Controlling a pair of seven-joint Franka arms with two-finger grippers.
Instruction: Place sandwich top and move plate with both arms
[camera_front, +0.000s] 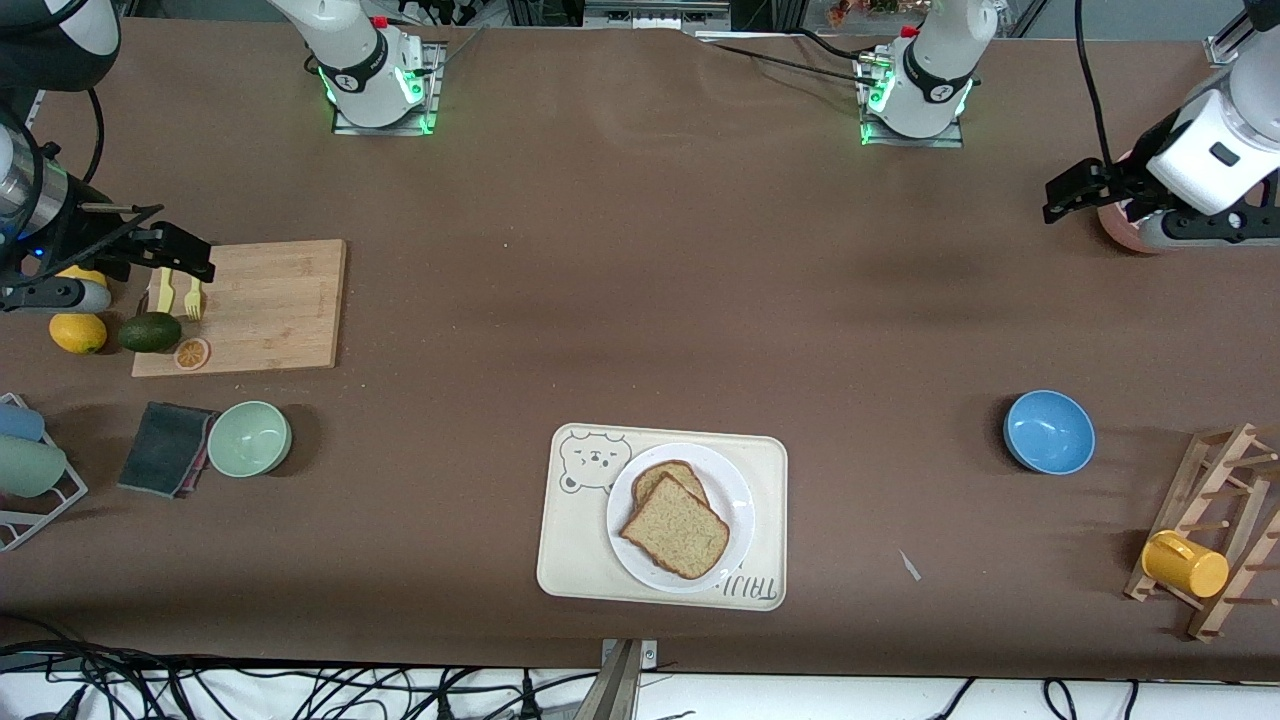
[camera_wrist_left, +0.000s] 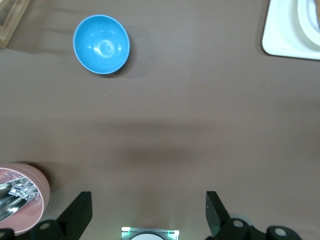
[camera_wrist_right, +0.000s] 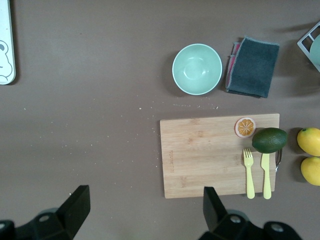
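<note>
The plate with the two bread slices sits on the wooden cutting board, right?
Not quite. The plate with the two bread slices sits on the cream bear-printed tray, as the front view shows. The wooden cutting board holds a fork, knife and orange slice.

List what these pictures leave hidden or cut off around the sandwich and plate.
- Front view: the top bread slice covers most of the slice under it, so any filling is hidden.
- Front view: the plate covers part of the bear-printed tray and its lettering.
- Left wrist view: the picture's edge cuts off the plate and tray; only a sliver of bread shows.
- Right wrist view: only the tray's edge shows.
- Front view: the right gripper hides part of the yellow cutlery.
</note>
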